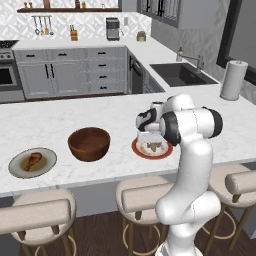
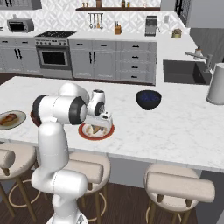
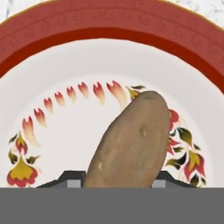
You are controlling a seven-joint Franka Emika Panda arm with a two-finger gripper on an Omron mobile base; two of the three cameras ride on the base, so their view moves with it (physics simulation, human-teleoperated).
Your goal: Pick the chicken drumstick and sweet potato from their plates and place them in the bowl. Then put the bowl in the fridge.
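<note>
The gripper [image 3: 117, 183] is grasping the sweet potato [image 3: 131, 142] between its jaws; next, I think, lift it toward the bowl [image 1: 89, 143].

Marble island counter [image 1: 75, 117]: grey plate [image 1: 15, 172], wooden bowl [image 1: 89, 143], red-rimmed plate [image 1: 142, 151], blue bowl [image 2: 148, 99].

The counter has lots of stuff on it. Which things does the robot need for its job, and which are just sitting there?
Needed: sweet potato, red-rimmed plate, chicken drumstick, grey plate, wooden bowl.

Just sitting there: dark blue bowl, paper towel roll, sink, stools.
</note>
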